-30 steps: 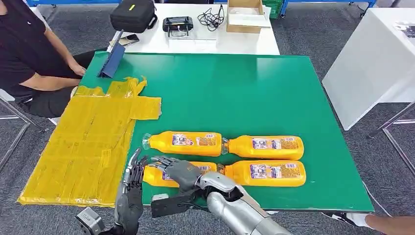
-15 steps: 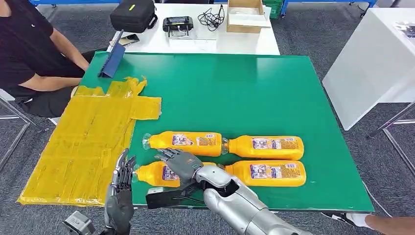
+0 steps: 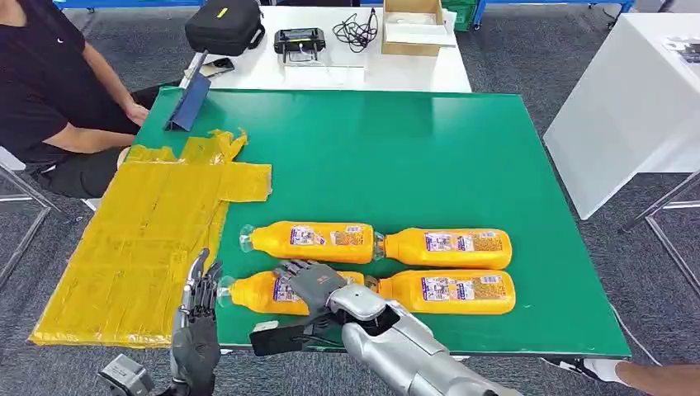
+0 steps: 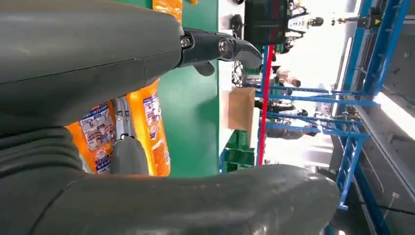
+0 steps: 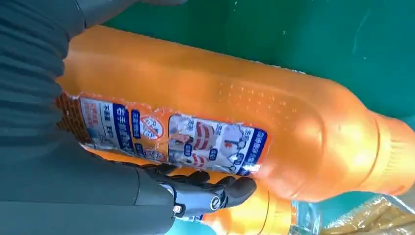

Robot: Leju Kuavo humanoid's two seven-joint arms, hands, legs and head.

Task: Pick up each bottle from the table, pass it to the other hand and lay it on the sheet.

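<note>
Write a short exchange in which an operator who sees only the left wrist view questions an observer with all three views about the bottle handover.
Operator: Past the left hand I see orange bottles. Does the right hand hold one?
Observer: No. In the right wrist view the right hand has its fingers open over the labelled body of the near-left orange bottle.
Operator: Is any bottle on the sheet yet?
Observer: No. In the head view all four are over the green table, none on the yellow sheet.
</note>
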